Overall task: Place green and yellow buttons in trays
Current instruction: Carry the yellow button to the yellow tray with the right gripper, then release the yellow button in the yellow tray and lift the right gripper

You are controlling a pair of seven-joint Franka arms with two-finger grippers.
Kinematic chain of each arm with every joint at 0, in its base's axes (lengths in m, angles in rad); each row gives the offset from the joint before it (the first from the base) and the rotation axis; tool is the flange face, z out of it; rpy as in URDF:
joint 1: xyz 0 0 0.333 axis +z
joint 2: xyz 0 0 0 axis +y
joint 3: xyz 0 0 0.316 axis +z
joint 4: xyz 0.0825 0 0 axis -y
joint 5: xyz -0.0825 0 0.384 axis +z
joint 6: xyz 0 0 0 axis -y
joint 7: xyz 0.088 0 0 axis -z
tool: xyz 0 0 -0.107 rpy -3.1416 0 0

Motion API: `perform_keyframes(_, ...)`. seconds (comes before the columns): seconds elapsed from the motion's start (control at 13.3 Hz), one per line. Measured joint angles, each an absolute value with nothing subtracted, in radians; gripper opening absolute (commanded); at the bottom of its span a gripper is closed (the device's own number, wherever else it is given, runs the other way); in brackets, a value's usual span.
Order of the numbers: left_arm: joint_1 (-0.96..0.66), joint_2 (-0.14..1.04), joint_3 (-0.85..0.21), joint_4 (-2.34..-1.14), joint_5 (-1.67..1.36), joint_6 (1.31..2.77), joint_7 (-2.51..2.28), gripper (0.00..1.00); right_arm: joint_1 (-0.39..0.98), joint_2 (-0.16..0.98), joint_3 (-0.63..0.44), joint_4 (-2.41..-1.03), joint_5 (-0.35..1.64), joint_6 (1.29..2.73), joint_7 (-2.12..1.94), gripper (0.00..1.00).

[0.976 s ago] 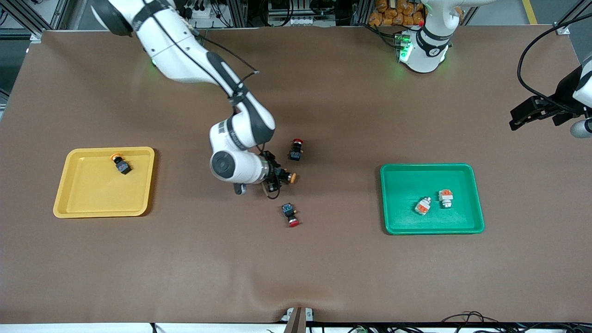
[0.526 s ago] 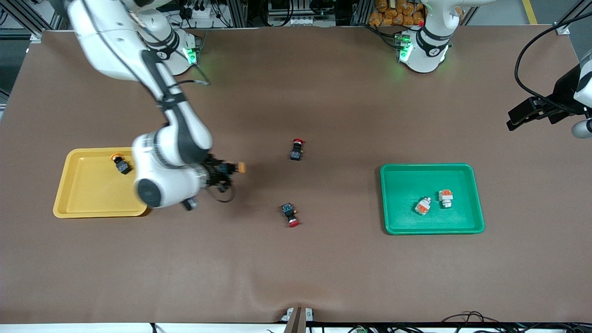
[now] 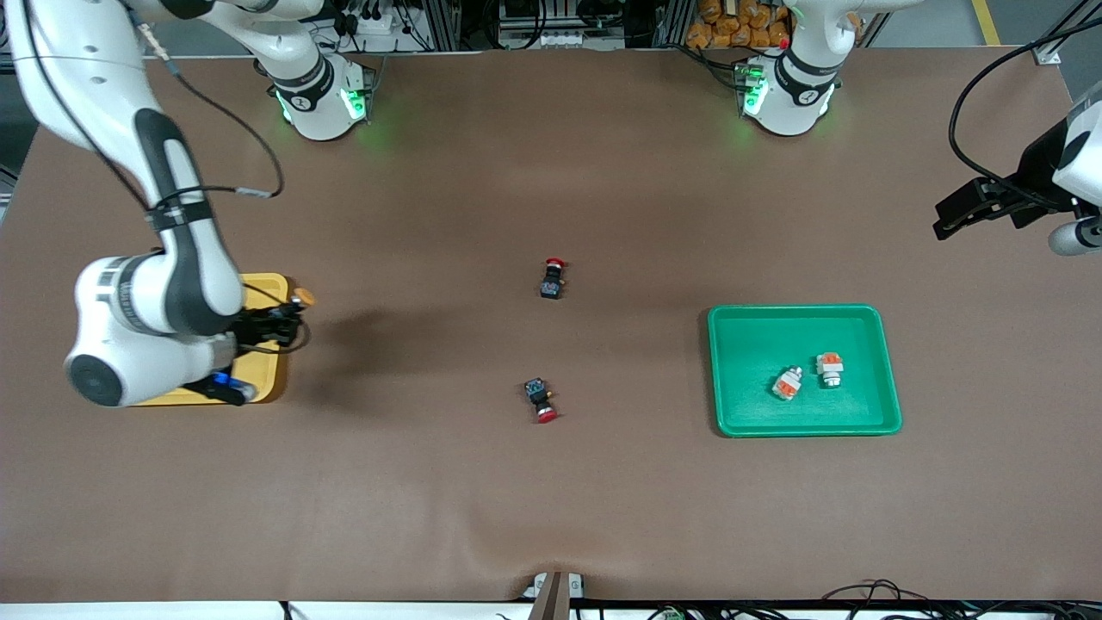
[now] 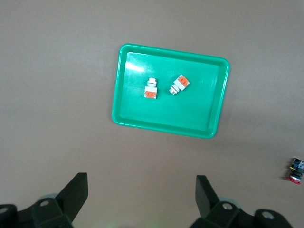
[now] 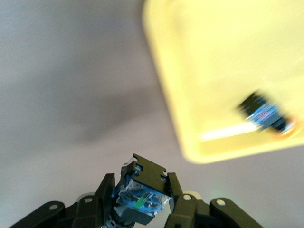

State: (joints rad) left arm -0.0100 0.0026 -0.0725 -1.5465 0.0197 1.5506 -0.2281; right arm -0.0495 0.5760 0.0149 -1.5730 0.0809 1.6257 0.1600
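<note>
I have the right claw (image 3: 280, 323) up over the edge of the shallow yellow plastic tray (image 3: 263, 288), at the right arm's end of the brown table (image 3: 551, 482). It is clamped on a black-bodied push-button switch with a yellow-orange cap (image 3: 297, 300); in the right wrist view I see the two fingers (image 5: 107, 190) pressed against the sides of the switch's black and blue body. That same view shows a second black-bodied switch with an orange cap (image 5: 263, 116) lying inside the yellow tray, near its rim; from the front camera my arm hides it.

My left claw (image 4: 142, 199) waits high over the left arm's end of the table, fingers spread wide with nothing between them. Looking down from the left wrist view I see the shallow green plastic tray (image 4: 124, 118) with the two white-silver switches with orange blocks (image 3: 788, 383) (image 3: 829, 368) lying side by side in it, close together but apart.

On the bare table between the two trays lie two black-bodied switches with red caps, well apart from each other: one (image 3: 553, 279) farther from the front camera, the other (image 3: 541, 400) nearer to it. Neither touches a tray.
</note>
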Motion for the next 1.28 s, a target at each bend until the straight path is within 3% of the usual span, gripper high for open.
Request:
perform_keyframes(0.23, -0.010, 0.003, -0.076, -1.547, 0.020, 1.549, -0.231, 1.00, -0.135, 0.584, 0.015, -1.584, 0.057, 1.731, -0.136, 0.00)
perform_keyframes(0.53, -0.010, 0.003, -0.076, -1.547, 0.020, 1.549, -0.231, 1.00, -0.147, 0.625, 0.019, -1.609, 0.056, 1.917, -0.415, 0.00)
perform_keyframes(0.83, -0.010, 0.003, -0.076, -1.547, 0.020, 1.549, -0.231, 1.00, -0.154, 0.668, 0.018, -1.644, 0.055, 1.995, -0.503, 0.00)
perform_keyframes(0.9, -0.010, 0.003, -0.076, -1.547, 0.020, 1.549, -0.231, 1.00, -0.156, 0.671, 0.018, -1.649, 0.054, 1.999, -0.509, 0.10)
perform_keyframes(0.98, -0.010, 0.003, -0.076, -1.547, 0.020, 1.549, -0.231, 1.00, -0.160, 0.674, 0.018, -1.653, 0.053, 1.999, -0.527, 0.65)
perform_keyframes(1.05, -0.010, 0.003, -0.076, -1.547, 0.020, 1.549, -0.231, 1.00, -0.165, 0.676, 0.018, -1.657, 0.053, 1.999, -0.552, 1.00)
perform_keyframes(1.28, -0.010, 0.003, -0.076, -1.547, 0.020, 1.549, -0.231, 1.00, -0.174, 0.684, 0.018, -1.668, 0.053, 1.999, -0.579, 1.00)
